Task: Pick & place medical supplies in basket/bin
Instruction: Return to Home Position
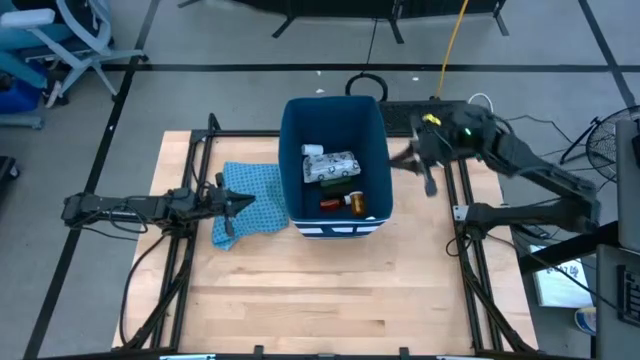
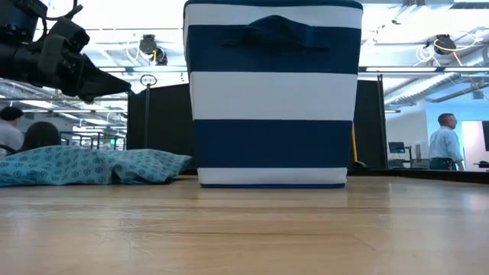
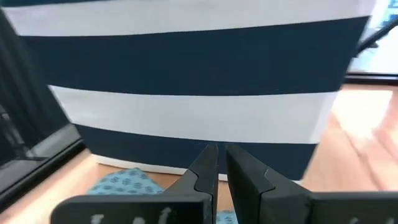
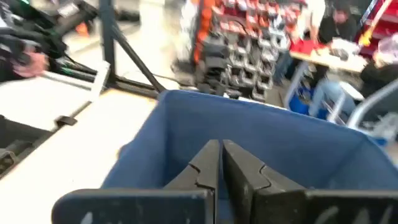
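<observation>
Medical supplies (image 1: 335,182) lay in the bin (image 1: 334,102); none in my grip.

Right fingers (image 4: 204,167): pressed together, nothing between them. They hung just outside the bin's right wall, above rim height going by the wrist view, tips aimed across the rim toward the inside.

Left fingers (image 3: 200,174): also pressed together and empty. They were well above the blue patterned cloth (image 1: 250,195), tips pointed square at the bin's left wall. Near it, not touching as far as I could tell.

Contents, high view: white packet with dark print (image 1: 332,166) in the middle, small white block (image 1: 313,150) just beyond it. Red piece (image 1: 333,204) and orange pill bottle (image 1: 357,205) sat side by side toward the striped near wall. A dark item lay between packet and bottle, too small to name.

Bin stood upright mid-bench (image 1: 330,300), long axis running from near edge to far edge, between my two arms. It lay left of the right fingers and right of the left ones. Right pair was nearer the opening; left pair faced only wall.

Judgement: the sorting looked done, with only the trip home remaining. Right arm should back off rightward, away from the rim without clipping it. Left arm should draw straight back along its own line. Risks: snagging the cloth, nudging the bin.
</observation>
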